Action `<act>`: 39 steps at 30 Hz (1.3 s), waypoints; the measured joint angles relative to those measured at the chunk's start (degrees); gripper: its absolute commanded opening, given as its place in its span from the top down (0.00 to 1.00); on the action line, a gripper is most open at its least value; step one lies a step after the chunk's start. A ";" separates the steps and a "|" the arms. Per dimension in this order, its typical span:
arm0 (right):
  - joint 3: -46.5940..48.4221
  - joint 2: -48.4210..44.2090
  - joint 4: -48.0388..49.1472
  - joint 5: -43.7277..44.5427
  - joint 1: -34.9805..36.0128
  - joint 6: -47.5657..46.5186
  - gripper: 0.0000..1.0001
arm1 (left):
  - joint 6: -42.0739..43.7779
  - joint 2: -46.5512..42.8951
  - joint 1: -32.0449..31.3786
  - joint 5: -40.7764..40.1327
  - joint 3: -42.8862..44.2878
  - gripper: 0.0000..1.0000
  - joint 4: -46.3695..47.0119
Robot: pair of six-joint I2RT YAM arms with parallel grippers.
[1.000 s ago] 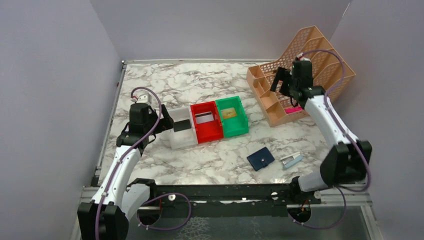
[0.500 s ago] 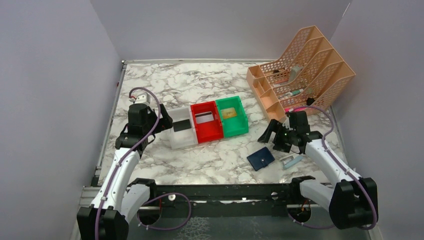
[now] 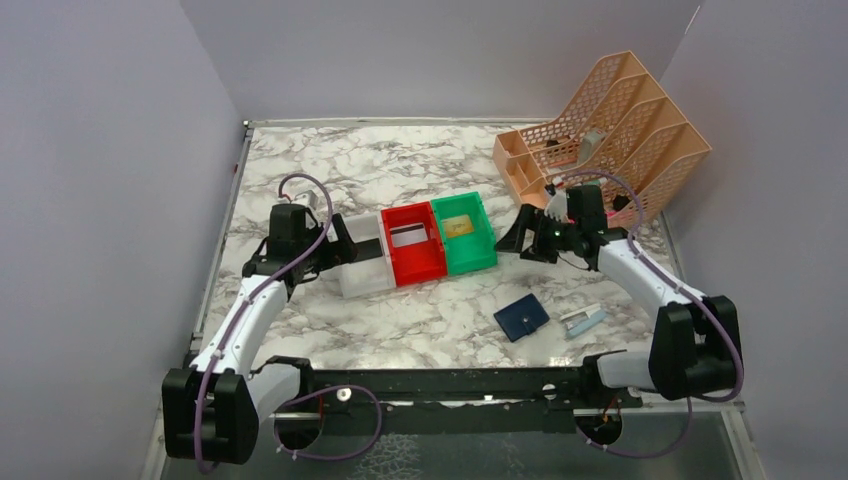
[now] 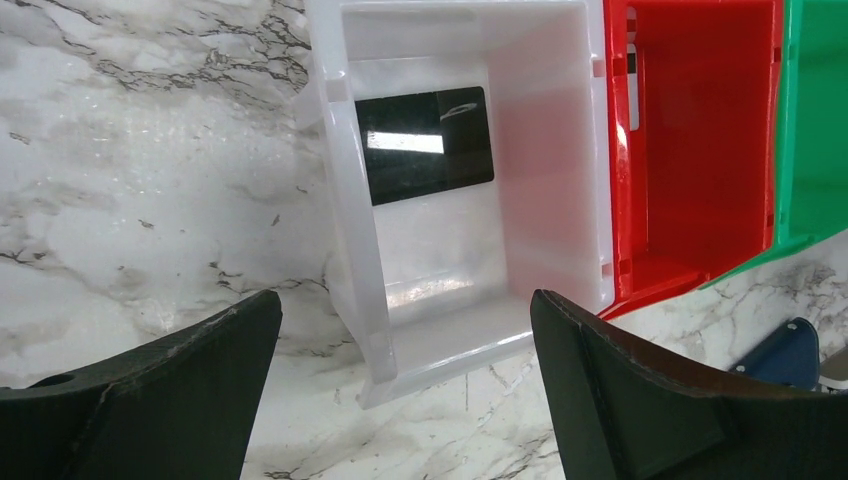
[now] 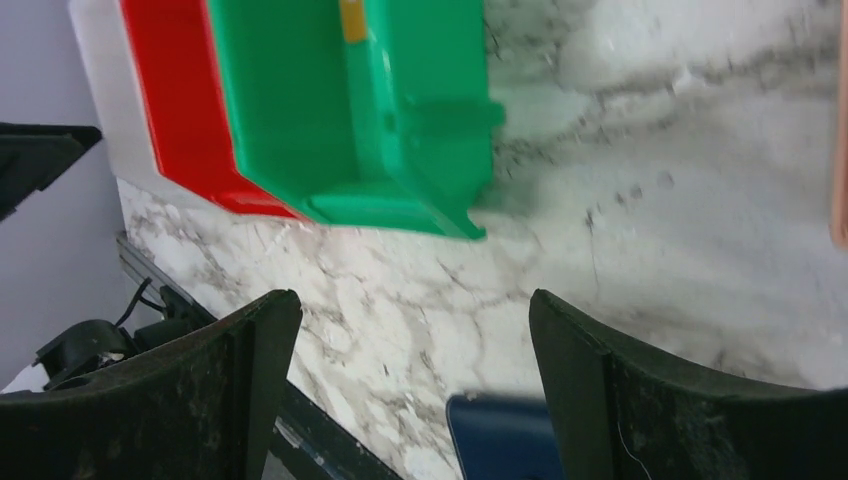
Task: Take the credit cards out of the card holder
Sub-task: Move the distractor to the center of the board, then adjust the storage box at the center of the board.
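Navy card holder [image 3: 521,318] lies lower right of centre on the desk [image 3: 400,170]. Mid-frame: black card [image 4: 425,143] in white bin [image 3: 365,282], whitish card [image 3: 408,236] in red bin [image 3: 416,270], gold card [image 3: 459,226] in green bin [image 3: 472,263]. Left hand [image 4: 405,310] gapes wide by the white bin. Right hand [image 5: 415,305] is wide beside the green bin.

Cut-off edges, blur and specks

In the right wrist view the card holder [image 5: 495,440] is blurred and cut by the bottom edge. The green bin [image 5: 300,100] runs off the top, where a yellow sliver is probably the gold card [image 5: 351,18]. From above, the peach organiser [image 3: 650,110] contents are too small to identify, but the silver-blue object [image 3: 582,320] looks like a stapler.
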 measured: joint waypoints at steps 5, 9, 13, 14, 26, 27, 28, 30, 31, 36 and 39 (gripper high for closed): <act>8.15 8.70 3.85 -0.31 2.27 -1.22 0.09 | -0.81 1.46 -0.04 1.27 0.00 0.01 0.26; 12.04 15.30 5.35 -1.03 3.43 -1.92 0.09 | -2.38 2.78 -0.04 2.93 0.00 0.02 2.03; 12.94 18.01 5.40 -2.12 3.82 -2.34 0.10 | -3.85 5.88 -0.04 4.79 0.00 0.04 4.26; 12.87 18.05 5.46 -2.32 3.85 -2.34 0.11 | -4.31 6.71 -0.04 5.38 0.00 0.05 4.92; 6.05 13.38 7.45 -2.62 3.85 -1.57 0.12 | -7.21 14.34 -2.49 11.04 0.87 0.07 12.37; 5.68 12.87 7.43 -2.29 3.85 -1.49 0.12 | -7.26 14.95 -2.84 11.10 1.22 0.07 12.92; 5.42 12.41 7.45 -2.05 3.82 -1.46 0.12 | -7.34 15.52 -3.19 11.19 1.62 0.07 13.29; 5.14 11.89 7.48 -1.70 3.74 -1.44 0.12 | -7.63 16.35 -3.63 11.17 1.97 0.07 14.27; 4.92 11.74 7.52 -1.68 3.74 -1.38 0.12 | -7.78 16.68 -3.69 11.15 2.08 0.07 14.71; 2.23 10.32 7.96 -1.64 3.80 -0.50 0.12 | -8.11 19.74 -3.98 11.67 4.68 0.07 16.09; 1.95 9.14 6.78 -0.63 3.82 -0.50 0.11 | -8.11 20.11 -4.24 12.00 5.01 0.06 16.74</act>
